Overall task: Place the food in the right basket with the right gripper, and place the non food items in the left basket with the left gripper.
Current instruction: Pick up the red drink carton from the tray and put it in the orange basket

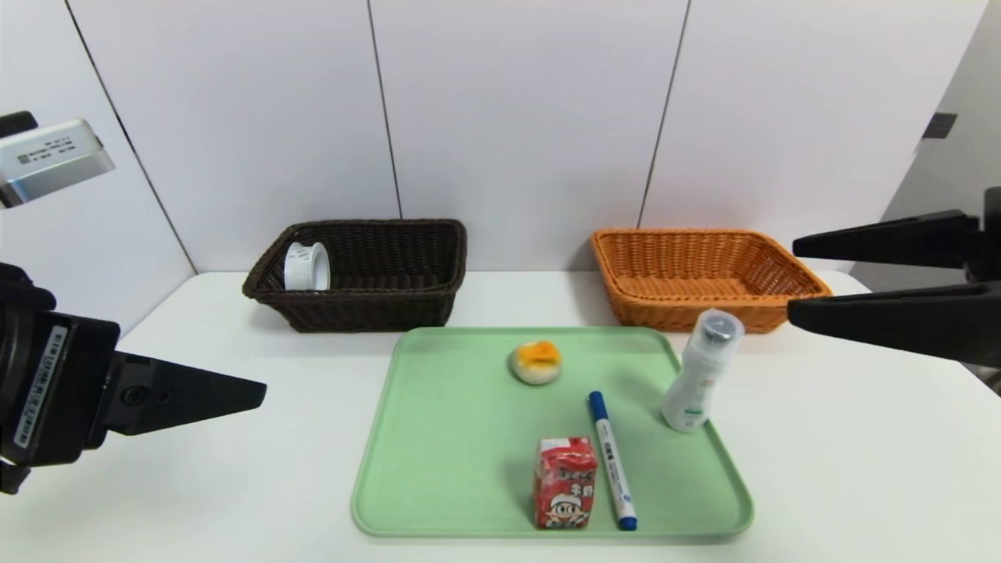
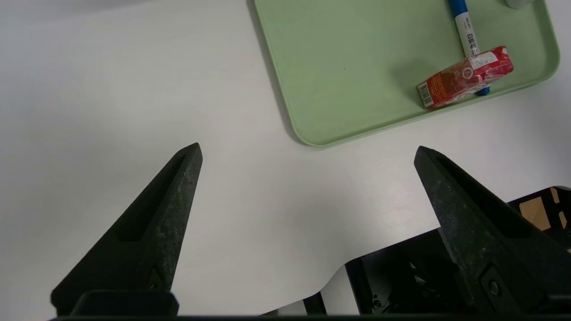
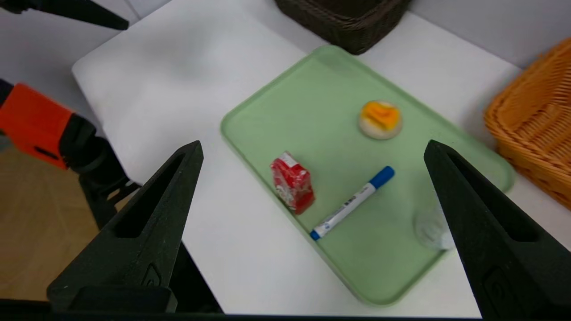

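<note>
A small red drink carton (image 1: pixel 565 482) stands near the front of a green tray (image 1: pixel 438 438). A white marker with a blue cap (image 1: pixel 611 460) lies beside it. A pale bun with an orange top (image 1: pixel 536 362) sits farther back, and a white bottle (image 1: pixel 700 371) stands at the tray's right edge. The white roll (image 1: pixel 306 267) lies inside the dark brown left basket (image 1: pixel 391 309). The orange right basket (image 1: pixel 688 313) holds nothing. My left gripper (image 1: pixel 235 391) hovers open over bare table left of the tray. My right gripper (image 1: pixel 791 280) hangs open, right of the orange basket, nothing between its fingers.
Both baskets stand at the back against the white wall. The table's near-left edge and corner show in the right wrist view, with the left arm's orange segment (image 3: pixel 33 122) beyond it.
</note>
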Robot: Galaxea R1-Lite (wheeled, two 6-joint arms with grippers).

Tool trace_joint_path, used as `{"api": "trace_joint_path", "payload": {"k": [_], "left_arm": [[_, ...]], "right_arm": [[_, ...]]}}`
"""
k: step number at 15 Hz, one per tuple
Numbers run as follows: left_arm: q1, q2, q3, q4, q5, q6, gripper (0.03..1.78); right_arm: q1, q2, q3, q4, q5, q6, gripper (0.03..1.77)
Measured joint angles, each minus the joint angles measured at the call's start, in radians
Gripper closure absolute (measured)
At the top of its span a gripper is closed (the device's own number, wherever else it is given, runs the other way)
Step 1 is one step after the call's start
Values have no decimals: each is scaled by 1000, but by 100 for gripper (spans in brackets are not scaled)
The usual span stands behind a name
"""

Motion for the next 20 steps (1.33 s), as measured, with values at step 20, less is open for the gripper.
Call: {"api": "trace_joint_path", "payload": {"k": [20], "left_arm": [[3, 37, 4, -33, 6, -8, 12]], "right_arm": [[222, 644, -527, 641, -79, -529, 9]]}}
